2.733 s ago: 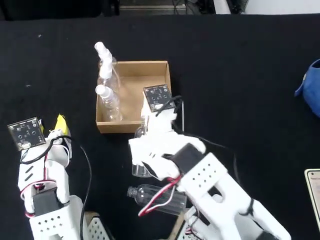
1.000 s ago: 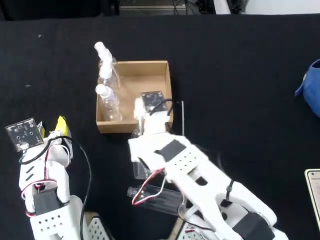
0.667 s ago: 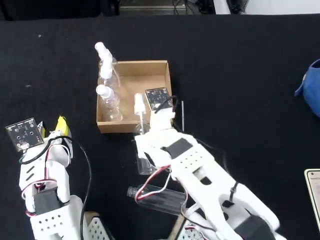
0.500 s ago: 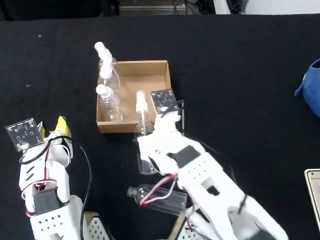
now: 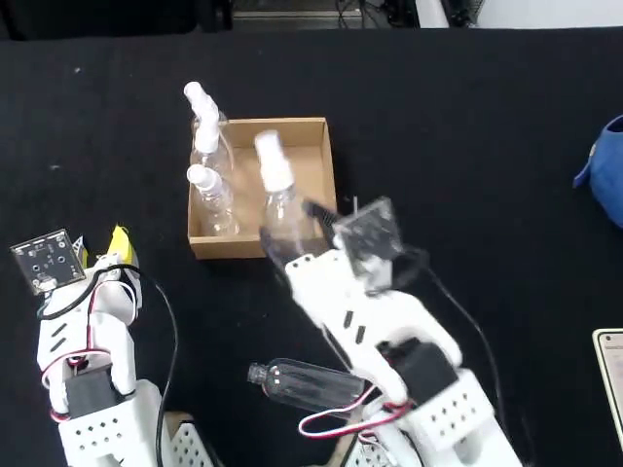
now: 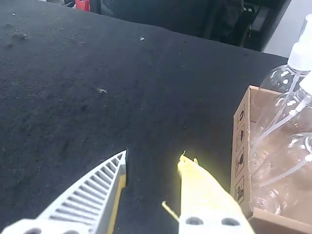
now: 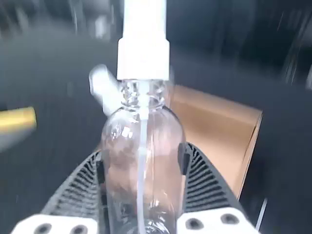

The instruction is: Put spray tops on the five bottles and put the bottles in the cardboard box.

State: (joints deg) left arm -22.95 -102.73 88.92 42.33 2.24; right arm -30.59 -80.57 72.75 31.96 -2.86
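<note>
Bottle is hanging upright at the cardboard box's arm-side wall.
Right gripper is clamping the bottle's body, jaws closed snugly around it.

A matte black cloth-covered table spreads wide under even light. At its right edge sits a blue rounded object, with a pale flat card nearer. Beyond the far edge are dark tangled cables and a strip of white wall.

Black table: cardboard box at 11 o'clock, bottle lying sideways at 6, blue object, perhaps cloth, at 3.
</note>
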